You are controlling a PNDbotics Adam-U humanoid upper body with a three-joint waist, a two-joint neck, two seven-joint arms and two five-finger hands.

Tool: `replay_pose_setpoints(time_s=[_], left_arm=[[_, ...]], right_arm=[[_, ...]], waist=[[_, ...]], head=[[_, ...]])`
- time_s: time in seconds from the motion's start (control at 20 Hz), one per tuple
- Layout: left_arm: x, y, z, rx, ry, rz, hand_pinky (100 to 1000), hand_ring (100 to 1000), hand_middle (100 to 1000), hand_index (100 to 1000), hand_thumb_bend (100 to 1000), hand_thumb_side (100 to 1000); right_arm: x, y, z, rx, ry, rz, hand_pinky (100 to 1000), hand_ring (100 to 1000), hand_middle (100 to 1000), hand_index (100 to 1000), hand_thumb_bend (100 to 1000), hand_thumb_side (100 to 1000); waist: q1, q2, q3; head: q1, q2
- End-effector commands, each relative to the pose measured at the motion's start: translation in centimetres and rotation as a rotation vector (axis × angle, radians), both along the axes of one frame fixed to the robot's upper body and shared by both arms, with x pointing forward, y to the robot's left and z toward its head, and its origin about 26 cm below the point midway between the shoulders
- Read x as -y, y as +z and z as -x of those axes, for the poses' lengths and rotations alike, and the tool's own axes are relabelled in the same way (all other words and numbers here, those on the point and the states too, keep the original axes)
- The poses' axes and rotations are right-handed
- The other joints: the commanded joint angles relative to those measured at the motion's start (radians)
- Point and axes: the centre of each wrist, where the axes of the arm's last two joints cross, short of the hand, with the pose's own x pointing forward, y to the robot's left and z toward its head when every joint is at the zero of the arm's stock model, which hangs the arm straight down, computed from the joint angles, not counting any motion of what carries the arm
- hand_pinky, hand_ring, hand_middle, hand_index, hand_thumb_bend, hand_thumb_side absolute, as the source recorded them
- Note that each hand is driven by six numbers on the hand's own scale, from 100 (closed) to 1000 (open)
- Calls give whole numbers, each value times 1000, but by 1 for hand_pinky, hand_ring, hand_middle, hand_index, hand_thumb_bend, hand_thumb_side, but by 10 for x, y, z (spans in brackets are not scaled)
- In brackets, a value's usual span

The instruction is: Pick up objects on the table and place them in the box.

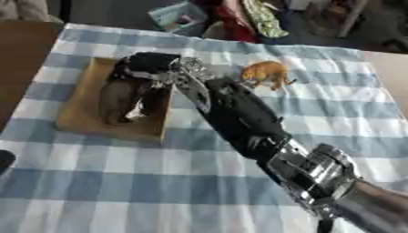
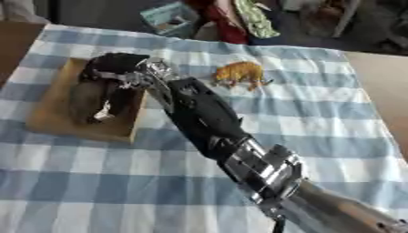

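A shallow brown box (image 1: 79,116) lies on the checked cloth at the left. My right arm reaches in from the lower right, and my right hand (image 1: 147,63) hangs over the box's far end. Under the hand, inside the box, is a dark shape with a shiny silver strip (image 1: 131,102); where the hand ends and a thing begins does not show. An orange toy animal (image 2: 239,73) stands on the cloth beyond my right hand, apart from it. A dark rounded bit at the left edge (image 1: 4,160) seems to be my left hand.
The blue-and-white checked cloth (image 1: 119,182) covers the table. Its far edge runs along the top, with a teal container (image 1: 179,17) and colourful clutter on the floor beyond. Bare wood shows at the far left and far right.
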Motion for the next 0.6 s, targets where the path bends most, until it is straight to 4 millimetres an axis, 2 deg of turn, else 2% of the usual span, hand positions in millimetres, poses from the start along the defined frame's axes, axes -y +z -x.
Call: replay_pose_setpoints(time_s=[0.05, 0.6], left_arm=[[-2, 5, 1, 18, 5, -7, 534, 535, 514, 674, 807, 320], [-6, 0, 0, 4, 27, -15, 533, 534, 513, 673, 811, 320]], right_arm=[[1, 23, 3, -14, 67, 57, 785, 863, 872, 918, 599, 690], [28, 79, 13, 17, 70, -122, 765, 831, 834, 889, 573, 654]], waist=[[13, -24, -7], [15, -38, -48]], head=[[6, -6], [21, -5]])
